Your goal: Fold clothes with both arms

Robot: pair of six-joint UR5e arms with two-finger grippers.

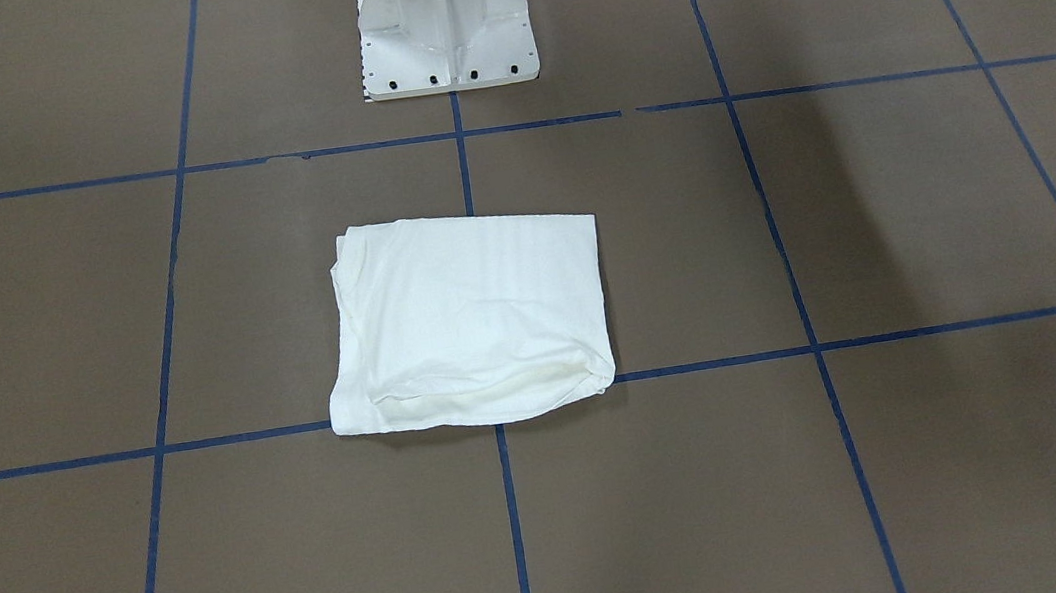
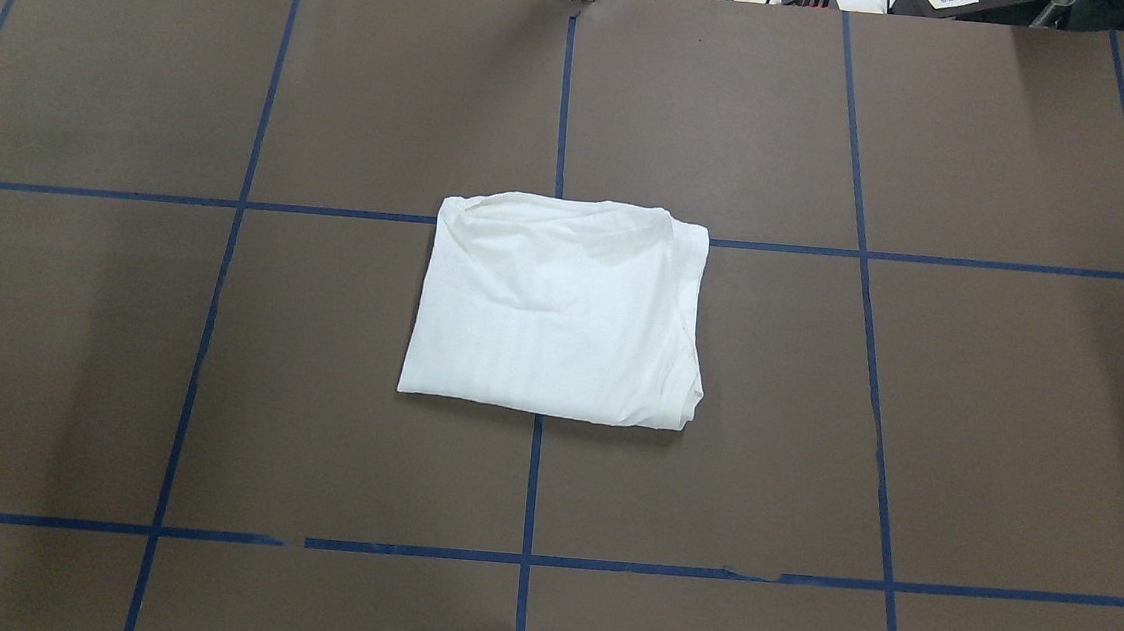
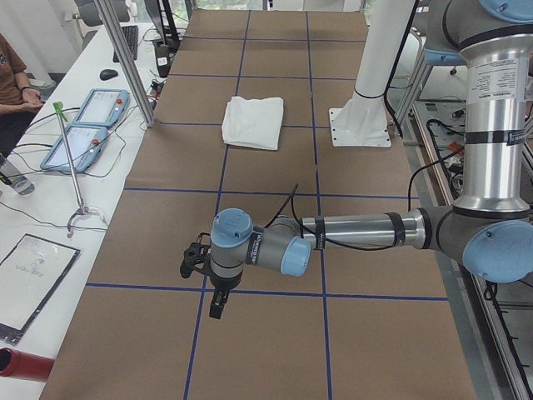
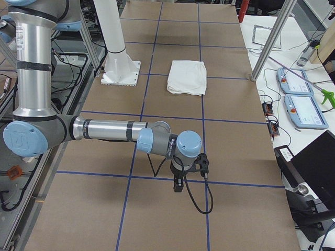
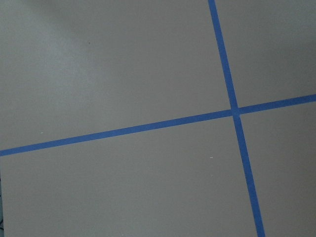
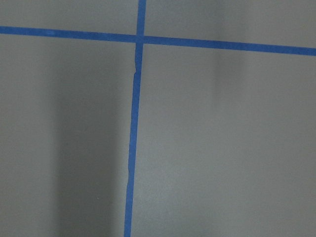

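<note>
White cotton shirt (image 2: 557,310) sits folded into a soft, slightly puffy rectangle mid-table, on a blue tape (image 2: 563,105) crossing of the matte brown paper (image 2: 389,91), near the white pedestal (image 1: 446,35). Both the left gripper (image 3: 196,260) and right gripper (image 4: 199,162) hang over the paper, well apart from it, holding nothing; can't tell how open either is.

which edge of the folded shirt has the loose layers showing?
On the shirt, the edge on the robot's right: stacked layer lines run along it. The far edge is a puffy rolled fold; the other two look clean.
</note>
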